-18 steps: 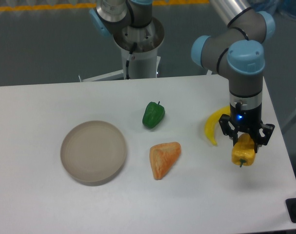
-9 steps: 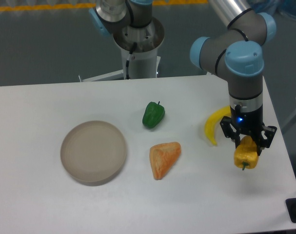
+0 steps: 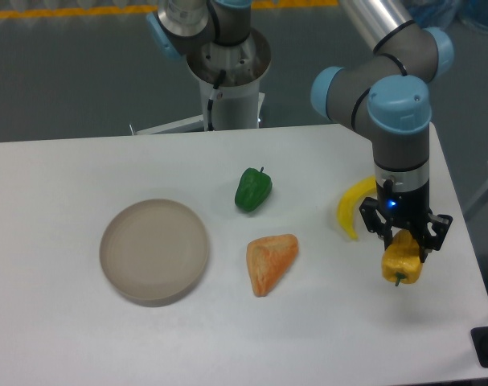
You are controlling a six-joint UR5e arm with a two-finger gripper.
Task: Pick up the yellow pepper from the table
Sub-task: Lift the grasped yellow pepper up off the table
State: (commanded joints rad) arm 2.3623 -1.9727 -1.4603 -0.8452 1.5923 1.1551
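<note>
My gripper (image 3: 403, 244) is pinching the yellow pepper (image 3: 401, 262) near the right edge of the table (image 3: 59, 338), stem pointing down. Just behind it lies a banana (image 3: 350, 207). To the left are an orange wedge (image 3: 269, 261), a plate (image 3: 154, 251) and, farther back, a green pepper (image 3: 252, 190).

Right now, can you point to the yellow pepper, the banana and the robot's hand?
yellow pepper (image 3: 400, 264), fixed camera, on its lobed body.
banana (image 3: 350, 208), fixed camera, mid-curve.
hand (image 3: 403, 239), fixed camera, midway between the fingertips.
</note>
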